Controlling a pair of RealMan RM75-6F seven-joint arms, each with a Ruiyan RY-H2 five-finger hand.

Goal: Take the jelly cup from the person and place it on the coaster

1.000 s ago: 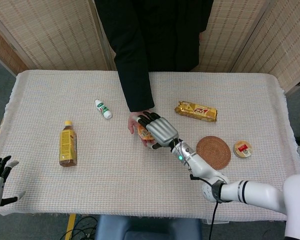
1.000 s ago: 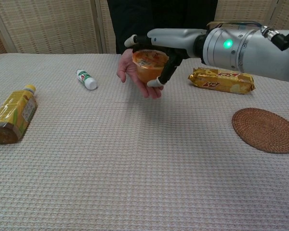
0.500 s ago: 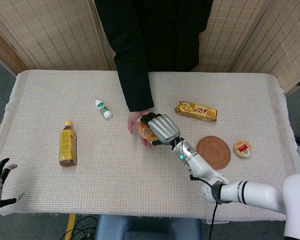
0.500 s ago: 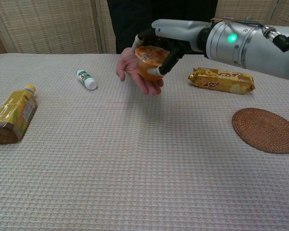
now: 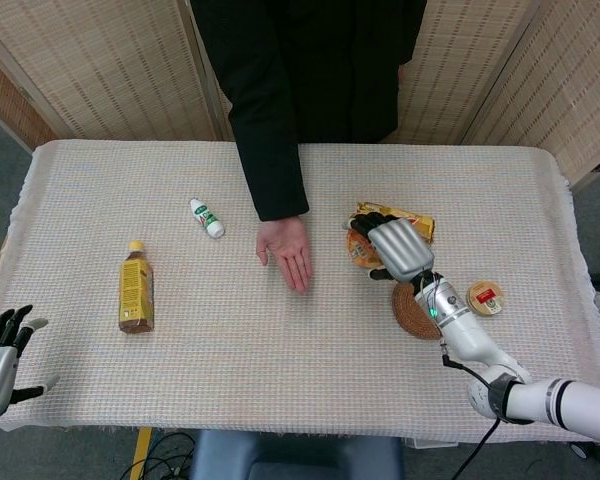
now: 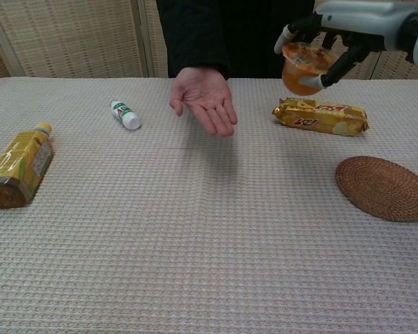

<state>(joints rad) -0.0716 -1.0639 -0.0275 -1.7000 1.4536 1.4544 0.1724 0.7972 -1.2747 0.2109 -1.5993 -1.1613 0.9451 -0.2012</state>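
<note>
My right hand (image 5: pixel 398 247) (image 6: pixel 334 35) grips the orange jelly cup (image 6: pixel 303 68) (image 5: pixel 360 250) from the side and holds it in the air, over the gold snack pack (image 6: pixel 320 116). The round woven coaster (image 6: pixel 384 188) (image 5: pixel 412 310) lies on the table to the right, partly hidden by my right arm in the head view. The person's empty palm (image 5: pixel 288 250) (image 6: pixel 207 99) stays stretched out over the table, left of the cup. My left hand (image 5: pixel 0 355) hangs open off the table's near left corner.
A yellow drink bottle (image 5: pixel 136 290) lies on its side at the left, with a small white bottle (image 5: pixel 207 218) beyond it. A small round tin (image 5: pixel 485 297) sits right of the coaster. The person stands at the far edge.
My right hand lifted the jelly cup off the person's palm and carried it up and to the right, toward the coaster. The palm is now empty.
</note>
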